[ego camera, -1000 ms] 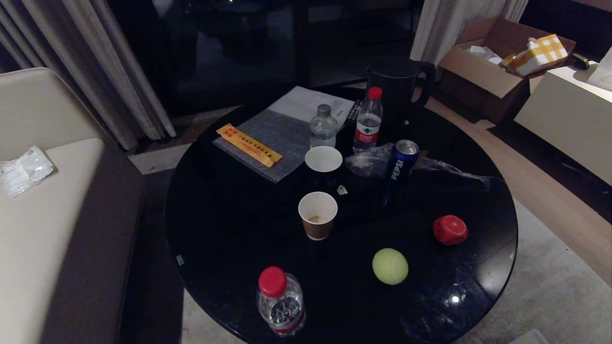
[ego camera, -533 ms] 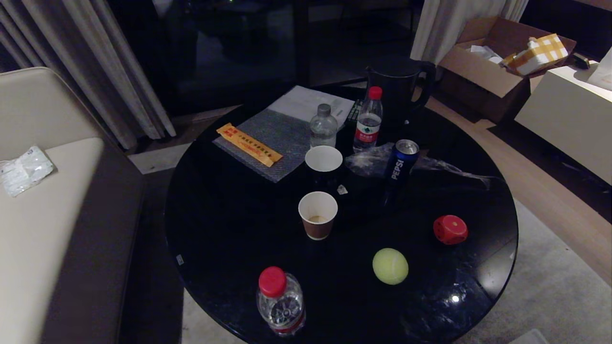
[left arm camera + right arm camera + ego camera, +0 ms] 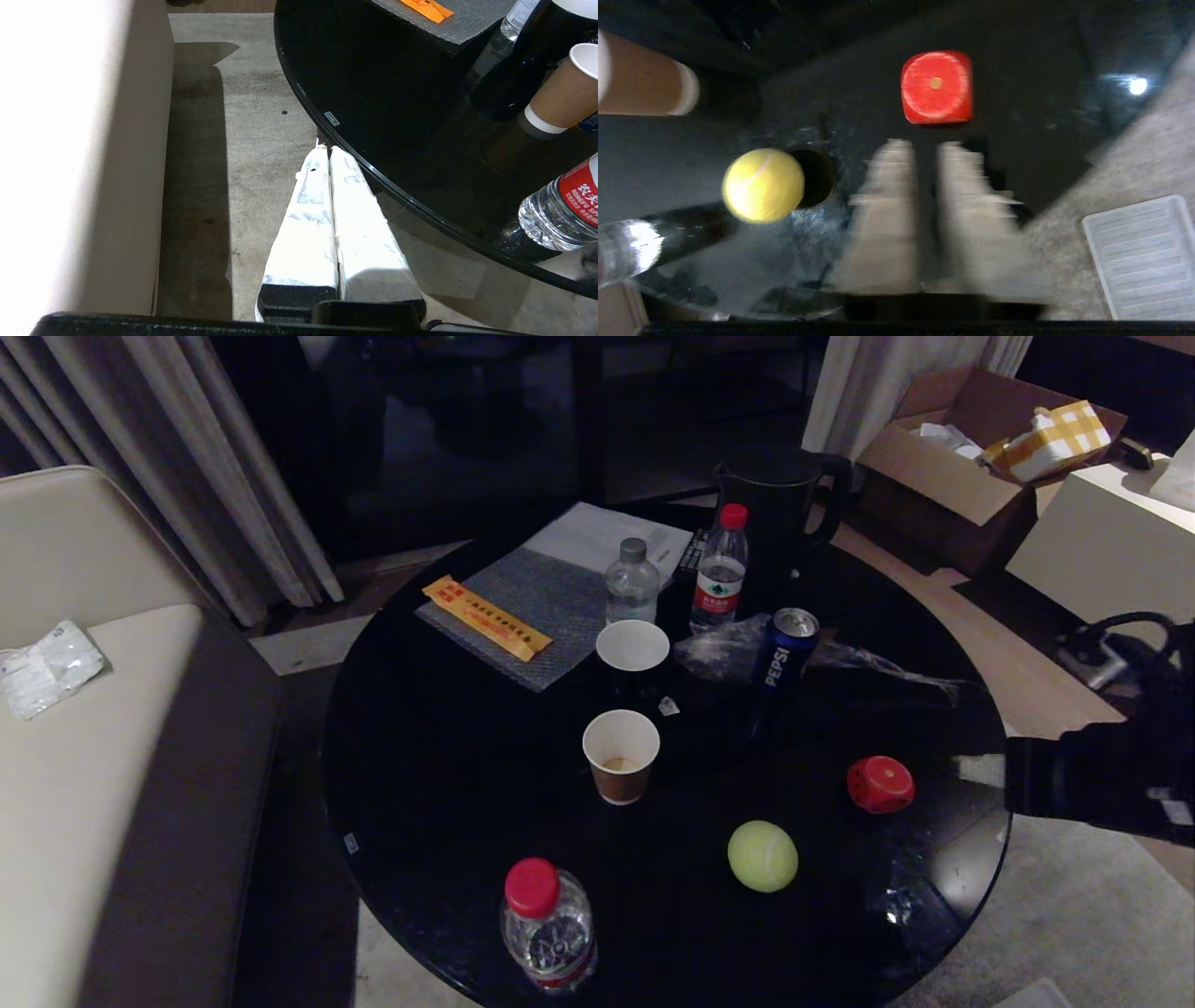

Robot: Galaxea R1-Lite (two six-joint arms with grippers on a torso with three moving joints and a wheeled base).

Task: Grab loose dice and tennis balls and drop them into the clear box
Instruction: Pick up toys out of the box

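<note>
A round black desk (image 3: 448, 784) is seen from the head view, with a red die (image 3: 879, 784) lying near its right edge and a tennis ball (image 3: 763, 856) resting just nearer the robot and to the left of the die, the two apart from each other. The right gripper (image 3: 927, 149) is held above the desk just short of the red die (image 3: 936, 87); its jaws are seen slightly parted with nothing between them, though the view is blurred. In that same view the tennis ball (image 3: 762, 185) is found off to one side of the jaws, and the clear box is seen lying on the carpet beyond the desk edge. The right arm is shown as a dark shape at the right edge of the head view. The left gripper (image 3: 329, 151) is kept low beside the desk rim, over the carpet, its white-wrapped jaws pressed together and empty. A paper cup (image 3: 621, 756), a Pepsi can (image 3: 782, 658) and a red-capped bottle (image 3: 546, 924) are also stood on the desk. The clear box is shown in part in the head view too.
</note>
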